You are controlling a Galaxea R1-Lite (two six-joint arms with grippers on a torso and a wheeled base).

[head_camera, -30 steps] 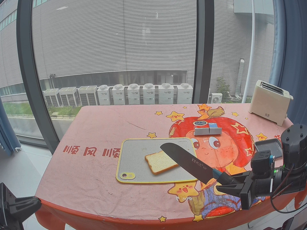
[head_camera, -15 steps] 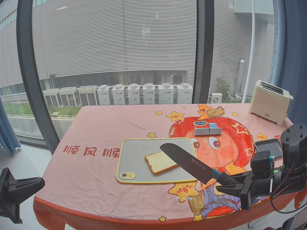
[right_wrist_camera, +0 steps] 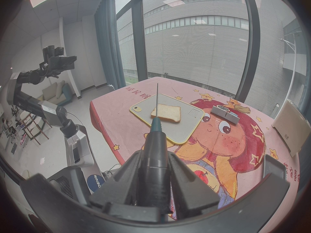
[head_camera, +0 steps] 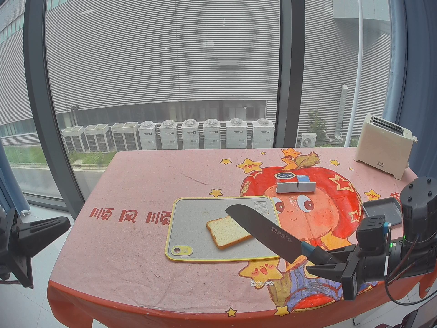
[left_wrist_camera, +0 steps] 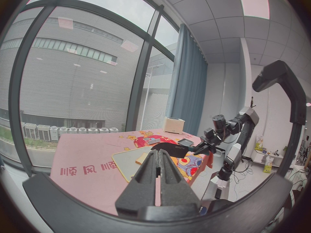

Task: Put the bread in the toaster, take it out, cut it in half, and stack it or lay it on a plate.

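Observation:
A slice of bread (head_camera: 227, 231) lies flat on the grey, yellow-rimmed cutting board (head_camera: 191, 224). My right gripper (head_camera: 327, 263) is shut on the handle of a black knife (head_camera: 264, 233). The blade hangs over the board's right part, its tip above the bread's far edge. In the right wrist view the knife (right_wrist_camera: 156, 107) points edge-on at the bread (right_wrist_camera: 166, 112). The cream toaster (head_camera: 384, 146) stands at the table's far right corner. My left gripper (head_camera: 61, 225) is off the table's left edge, and its fingers (left_wrist_camera: 147, 170) are shut with nothing between them.
A dark square plate (head_camera: 382, 210) sits near the right edge, just behind my right arm. A small grey and blue block (head_camera: 296, 186) lies behind the board. The pink printed tablecloth (head_camera: 136, 183) is bare to the left and behind the board.
My left arm has moved forward beside the table's left edge. The knife has stayed nearly still over the bread.

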